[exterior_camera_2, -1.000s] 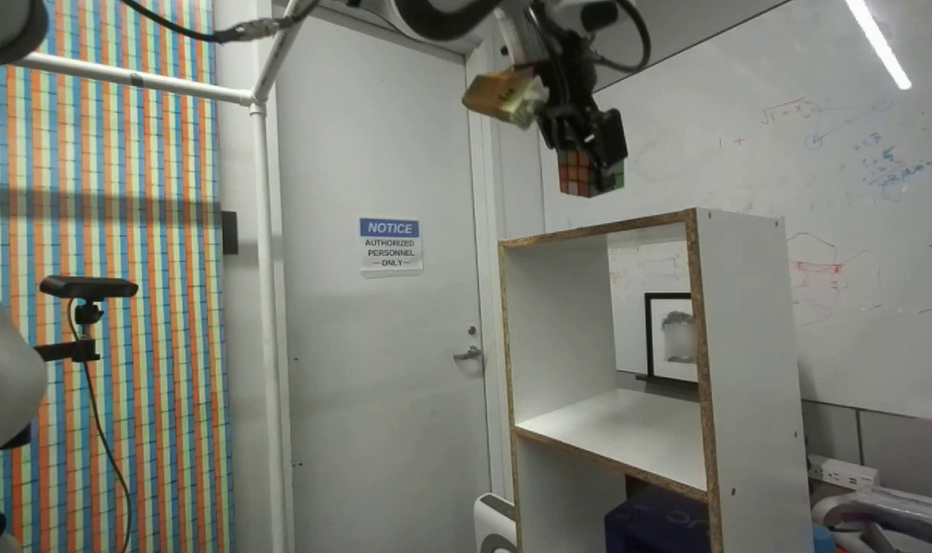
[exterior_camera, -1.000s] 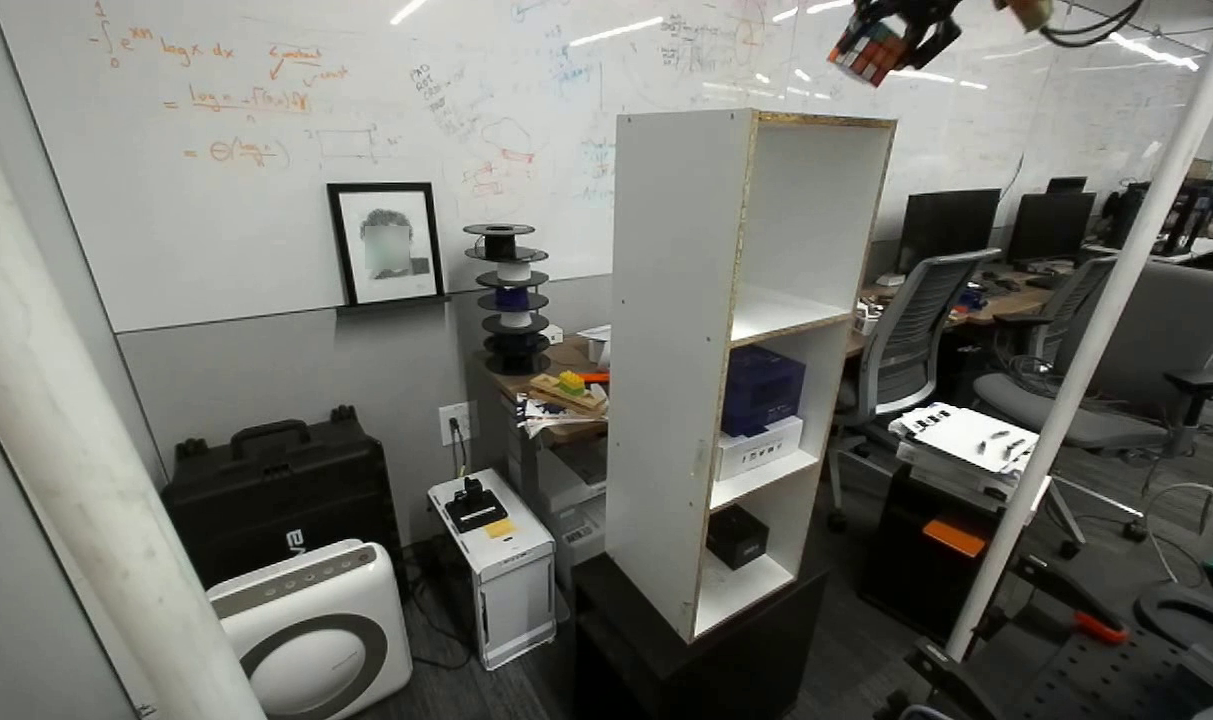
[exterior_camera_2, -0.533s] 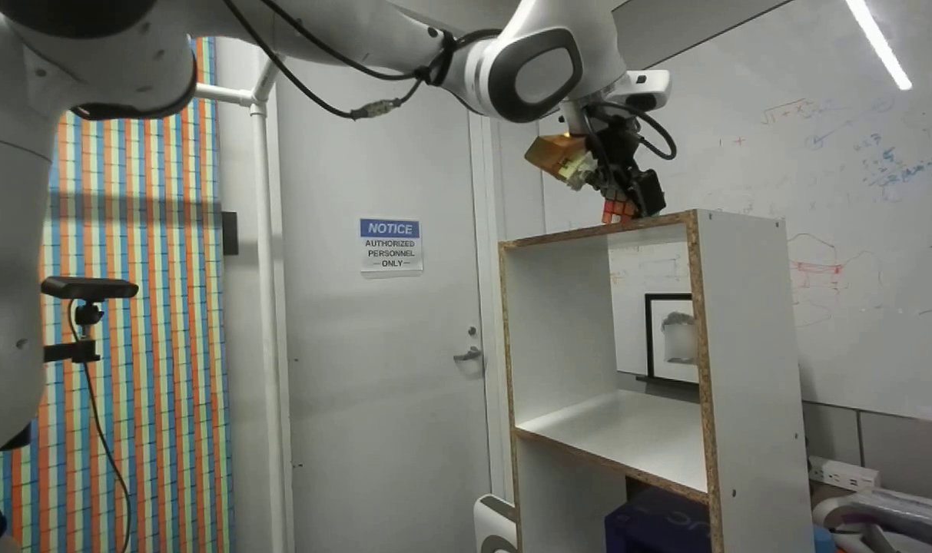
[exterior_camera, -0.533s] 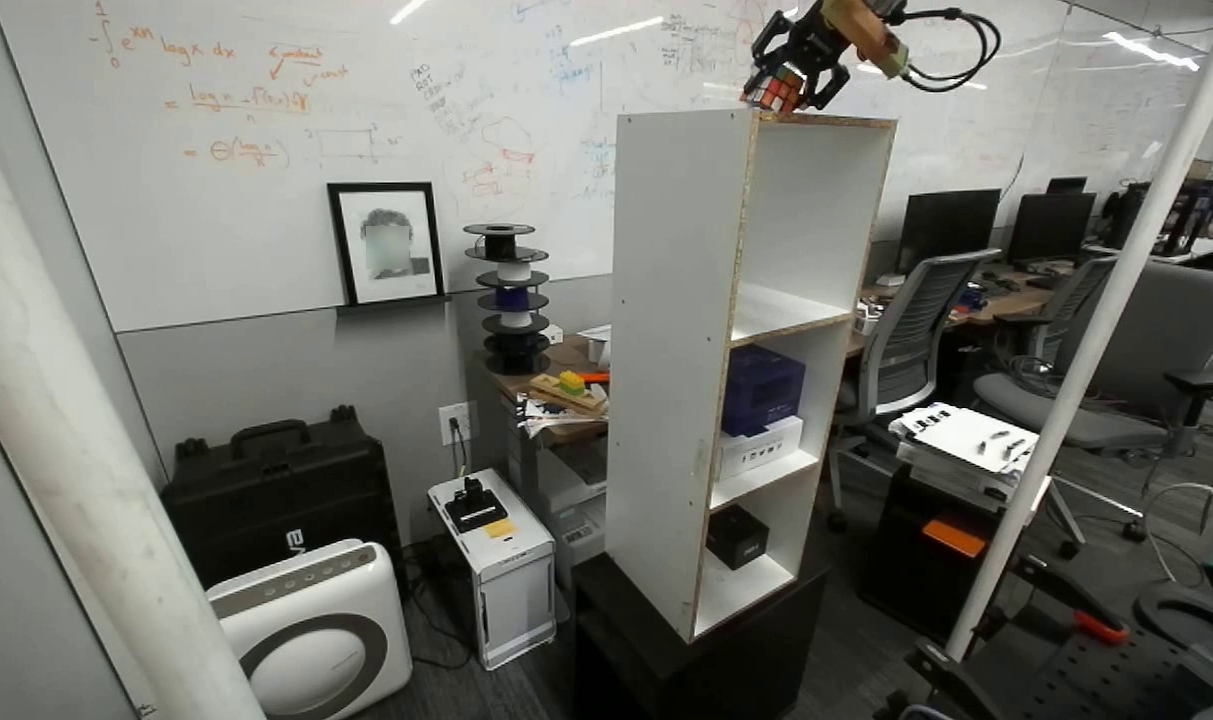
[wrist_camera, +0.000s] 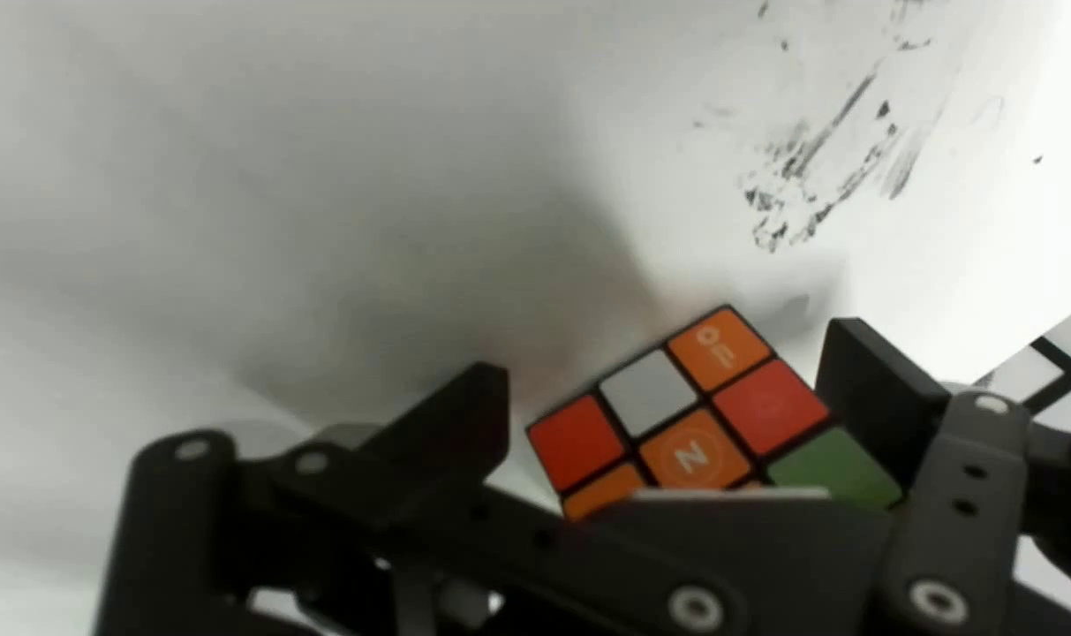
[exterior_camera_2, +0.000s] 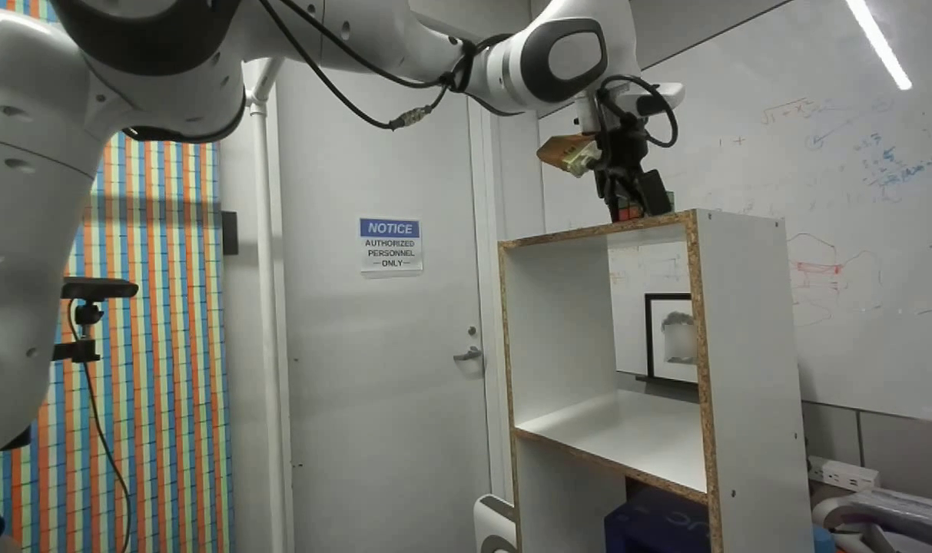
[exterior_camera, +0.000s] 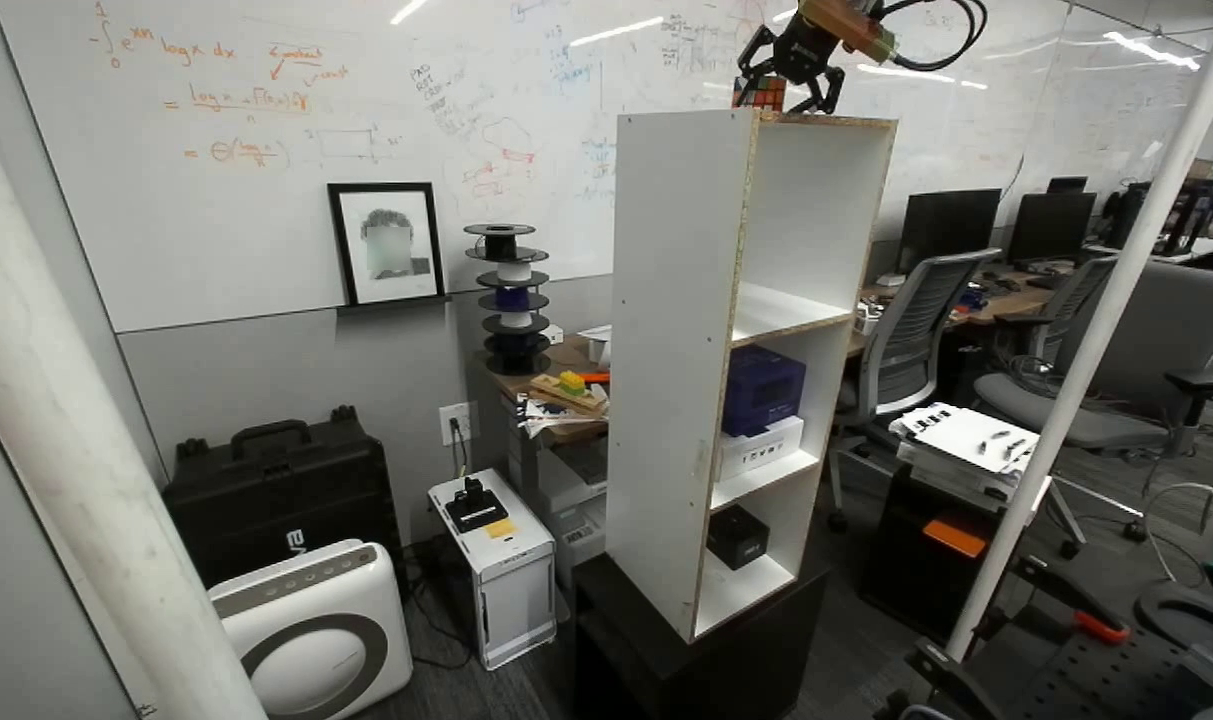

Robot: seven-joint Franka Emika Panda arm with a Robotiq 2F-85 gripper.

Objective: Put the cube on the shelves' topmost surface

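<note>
The cube (wrist_camera: 694, 446), a multicoloured puzzle cube, rests flat on the white top of the shelves (exterior_camera: 678, 350), close to the front edge. Both exterior views show it up there, partly covered by the fingers in an exterior view, where its orange-red squares (exterior_camera_2: 629, 211) peek out. My gripper (wrist_camera: 676, 389) is open and straddles the cube from above, fingertips low by the surface. In the wrist view a gap separates the left finger (wrist_camera: 464, 415) from the cube; the right finger (wrist_camera: 879, 380) stands close to its side, and I cannot tell if they touch.
The middle compartment holds a dark blue box (exterior_camera: 763, 390) on a small white box (exterior_camera: 761, 450); a black box (exterior_camera: 736, 537) sits in the lowest one. A whiteboard (exterior_camera: 526, 130) rises behind. A white pole (exterior_camera: 1086, 330) slants past, and a door (exterior_camera_2: 381, 346) stands beyond.
The gripper carried the cube down onto the shelves' top, where it was tilted half a second ago. Since then the fingers have spread apart and the cube has settled flat.
</note>
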